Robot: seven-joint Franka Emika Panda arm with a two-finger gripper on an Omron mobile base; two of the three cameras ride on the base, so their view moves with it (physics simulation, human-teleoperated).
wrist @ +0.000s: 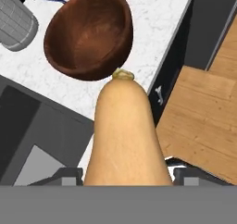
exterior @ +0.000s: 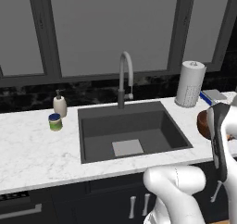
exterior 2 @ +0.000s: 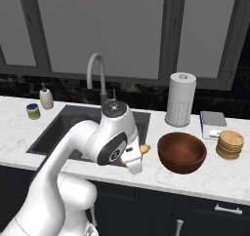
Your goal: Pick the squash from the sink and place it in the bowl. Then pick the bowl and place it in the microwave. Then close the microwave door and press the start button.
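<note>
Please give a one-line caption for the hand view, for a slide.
Gripper holds the squash over the counter edge, its stem end pointing toward the empty bowl.

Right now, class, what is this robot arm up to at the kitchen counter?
The white arm's gripper holds the squash between its fingers, lifted out of the sink and carried toward the reddish-brown bowl, which sits empty on the marble counter to the right of the basin. In the right base view the squash's tip pokes out just left of the bowl's rim, not yet over it. A paper towel roll stands behind the bowl. The squash has not been placed yet.
</note>
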